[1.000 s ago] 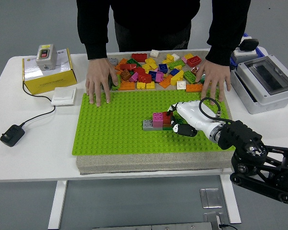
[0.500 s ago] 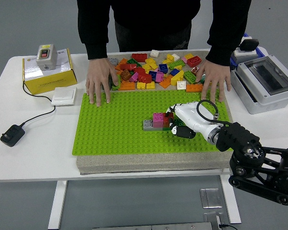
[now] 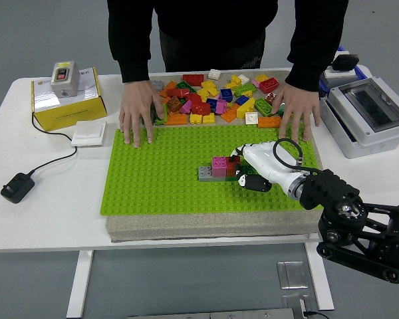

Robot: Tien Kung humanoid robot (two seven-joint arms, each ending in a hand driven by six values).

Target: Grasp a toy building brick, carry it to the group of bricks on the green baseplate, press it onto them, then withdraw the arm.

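Right hand (image 3: 243,169) on green baseplate (image 3: 159,179), fingers curled against right end of brick group (image 3: 218,169); whether grasping brick, cannot tell. Left to right: yellow box (image 3: 66,105) carrying switch unit on counter (image 3: 26,219); person's hands (image 3: 138,114) pressing baseplate's far edge; loose brick pile (image 3: 216,96) behind; grey enclosure (image 3: 366,113) far right.

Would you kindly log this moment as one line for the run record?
phase: pressing brick | right hand: at brick group on green baseplate | person's hands: flat on baseplate's far edge | left hand: out of view
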